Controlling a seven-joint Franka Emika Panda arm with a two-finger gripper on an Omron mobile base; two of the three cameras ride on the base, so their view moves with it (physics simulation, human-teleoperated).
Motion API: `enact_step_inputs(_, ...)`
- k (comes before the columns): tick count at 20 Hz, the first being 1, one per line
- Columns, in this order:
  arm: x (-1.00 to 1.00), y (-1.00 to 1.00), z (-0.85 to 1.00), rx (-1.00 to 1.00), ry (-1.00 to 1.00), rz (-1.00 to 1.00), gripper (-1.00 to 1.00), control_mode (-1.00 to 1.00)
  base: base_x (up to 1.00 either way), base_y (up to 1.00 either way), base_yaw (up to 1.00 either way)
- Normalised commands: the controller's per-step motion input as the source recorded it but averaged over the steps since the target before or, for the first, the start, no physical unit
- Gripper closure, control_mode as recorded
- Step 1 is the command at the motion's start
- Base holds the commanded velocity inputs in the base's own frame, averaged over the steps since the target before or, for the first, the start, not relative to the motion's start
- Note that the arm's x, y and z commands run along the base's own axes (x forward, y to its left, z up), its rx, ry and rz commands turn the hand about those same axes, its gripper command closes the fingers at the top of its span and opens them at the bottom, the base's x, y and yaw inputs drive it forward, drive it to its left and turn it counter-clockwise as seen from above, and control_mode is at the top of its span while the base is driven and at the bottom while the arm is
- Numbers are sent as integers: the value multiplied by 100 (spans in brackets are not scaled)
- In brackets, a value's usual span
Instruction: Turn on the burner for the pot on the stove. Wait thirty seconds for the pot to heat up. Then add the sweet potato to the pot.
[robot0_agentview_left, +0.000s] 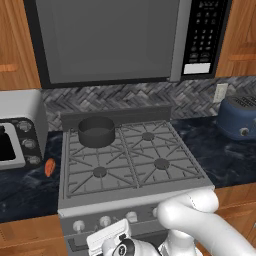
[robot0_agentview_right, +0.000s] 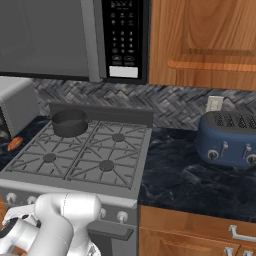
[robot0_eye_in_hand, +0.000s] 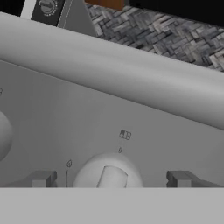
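The dark-grey pot (robot0_agentview_left: 96, 131) (robot0_agentview_right: 69, 122) stands on the rear left burner of the grey stove (robot0_agentview_left: 131, 176) (robot0_agentview_right: 80, 175) and hides that burner's cap. On the dark counter left of the stove lies the orange-red sweet potato (robot0_agentview_left: 49, 167) (robot0_agentview_right: 14, 143). My gripper (robot0_eye_in_hand: 111, 179) is low in front of the stove's knob panel and is open. One white round knob (robot0_eye_in_hand: 112, 174) sits between its two fingertips (robot0_eye_in_hand: 43, 178), and neither tip touches it. In the left base view my hand (robot0_agentview_left: 111, 237) sits just below the knob row (robot0_agentview_left: 105, 220).
A silver toaster oven (robot0_agentview_left: 17, 131) stands left of the stove, close to the sweet potato. A blue toaster (robot0_agentview_left: 239, 117) (robot0_agentview_right: 230, 137) is on the right counter. A microwave (robot0_agentview_left: 107, 37) hangs above the burners. A second knob (robot0_eye_in_hand: 3, 135) shows at the hand view's left edge.
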Motion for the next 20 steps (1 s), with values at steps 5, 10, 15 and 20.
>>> enact_step_inputs(5, 0, 0, 0, 0, 0, 0, -100, -100, 0, 0, 0)
enact_step_inputs(10, 0, 0, 0, 0, 0, 0, -100, -100, 0, 0, 0)
enact_step_inputs(15, 0, 0, 0, 0, 0, 0, -100, -100, 0, 0, 0)
enact_step_inputs(20, 0, 0, 0, 0, 0, 0, 100, -100, 0, 0, 0)
